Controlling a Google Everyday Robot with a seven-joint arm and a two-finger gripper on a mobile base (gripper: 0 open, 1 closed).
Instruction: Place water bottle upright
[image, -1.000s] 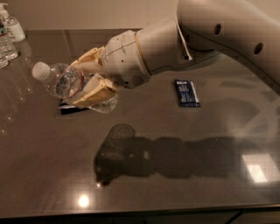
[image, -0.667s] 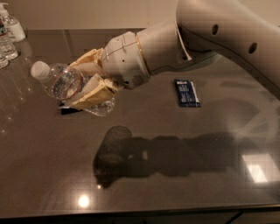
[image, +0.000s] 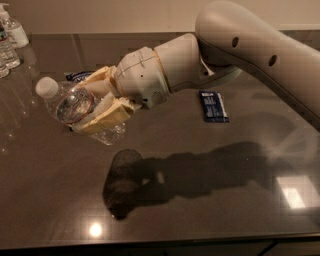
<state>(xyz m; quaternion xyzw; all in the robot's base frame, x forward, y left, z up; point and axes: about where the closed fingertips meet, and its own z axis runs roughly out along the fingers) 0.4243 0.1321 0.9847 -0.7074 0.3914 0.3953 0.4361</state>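
Note:
The water bottle (image: 65, 100) is clear ribbed plastic with a white cap (image: 47, 86) pointing left and a red-edged label band. It is tilted, held above the dark table (image: 200, 200) at the left. My gripper (image: 97, 102) is shut on the water bottle, its tan fingers (image: 107, 115) clamped above and below the bottle's body. The bottle's bottom end sticks out past the fingers.
A dark blue packet (image: 213, 106) lies on the table right of the gripper. Another dark packet (image: 77, 76) peeks out behind the fingers. Small clear bottles (image: 9, 50) and a white pump-top bottle (image: 14, 29) stand at the far left corner. The table's front edge runs along the bottom.
The gripper with the bottle has shifted slightly and turned, so the cap sits a little lower. The blue packet has not moved.

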